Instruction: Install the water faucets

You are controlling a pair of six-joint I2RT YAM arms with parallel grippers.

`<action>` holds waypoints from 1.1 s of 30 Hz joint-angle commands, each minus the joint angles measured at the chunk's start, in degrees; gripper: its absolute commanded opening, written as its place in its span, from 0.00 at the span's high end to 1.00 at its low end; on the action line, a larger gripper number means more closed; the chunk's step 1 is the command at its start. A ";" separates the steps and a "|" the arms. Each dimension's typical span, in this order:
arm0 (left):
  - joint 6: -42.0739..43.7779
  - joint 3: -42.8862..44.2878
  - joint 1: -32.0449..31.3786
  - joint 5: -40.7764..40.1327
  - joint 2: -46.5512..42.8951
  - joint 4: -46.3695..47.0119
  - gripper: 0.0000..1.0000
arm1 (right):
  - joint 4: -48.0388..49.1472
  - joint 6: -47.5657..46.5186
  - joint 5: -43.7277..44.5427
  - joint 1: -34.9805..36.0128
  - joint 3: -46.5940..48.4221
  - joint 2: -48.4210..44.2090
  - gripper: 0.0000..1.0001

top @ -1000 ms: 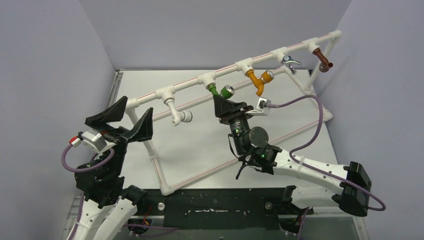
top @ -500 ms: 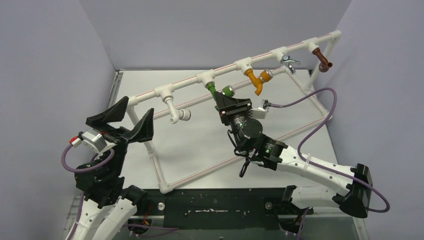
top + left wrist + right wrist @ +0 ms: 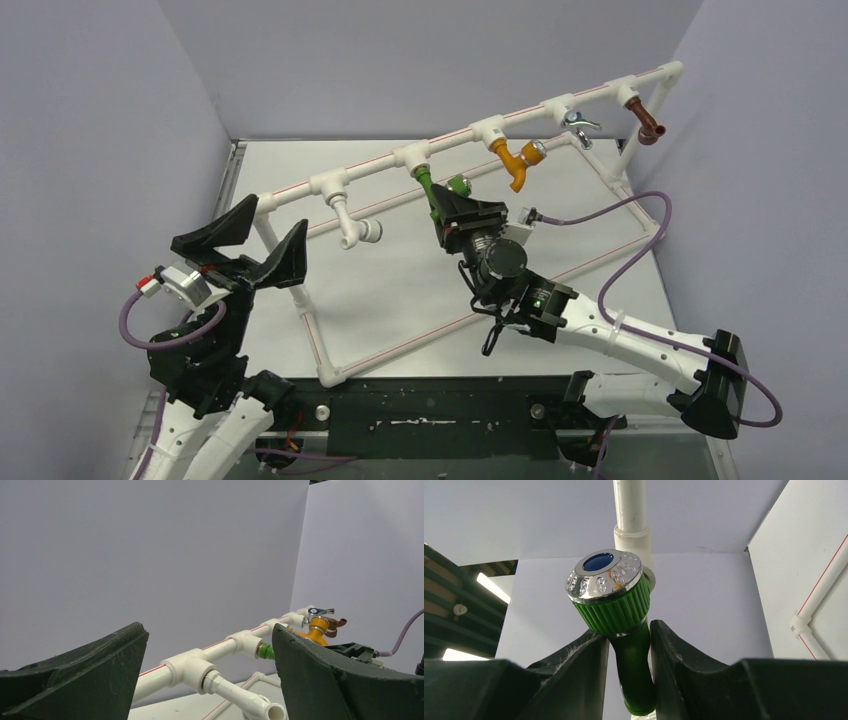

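Note:
Five water faucets hang from the top rail of the white pipe frame (image 3: 380,168): white (image 3: 350,222), green (image 3: 437,187), orange (image 3: 517,160), silver (image 3: 577,120) and brown (image 3: 645,122). My right gripper (image 3: 452,203) is shut on the green faucet (image 3: 616,600). Its two black fingers (image 3: 674,655) press the stem just below the ribbed knob with the silver cap. My left gripper (image 3: 258,237) stands wide open near the frame's left post and holds nothing. From the left wrist, the white faucet (image 3: 240,697) shows between the jaws of the left gripper (image 3: 210,630), well beyond them.
The frame's lower pipes (image 3: 330,350) lie across the white table (image 3: 400,290). Grey walls (image 3: 100,150) close in on the left, back and right. A purple cable (image 3: 625,260) loops from the right wrist to the right arm's base.
The right wrist has rolled with the green faucet in its grip, and its cable has swung rightward. The left arm has not moved.

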 commanded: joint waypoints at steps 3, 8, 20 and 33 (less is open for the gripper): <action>-0.10 0.61 -0.25 -0.40 -0.53 1.67 0.06 | -2.09 1.50 6.08 -3.30 -3.14 -0.93 0.67; 0.38 0.71 -0.07 -0.85 -0.32 1.38 0.06 | 1.26 -3.76 4.46 -3.24 -4.16 -1.92 0.30; 0.69 0.73 0.28 -0.77 0.23 1.17 0.06 | 4.91 -24.12 -3.63 -3.20 -7.13 -10.06 0.09; 0.82 0.87 1.09 -0.68 0.85 0.91 0.06 | 1.32 -59.71 -18.60 -3.47 -6.70 -22.27 0.05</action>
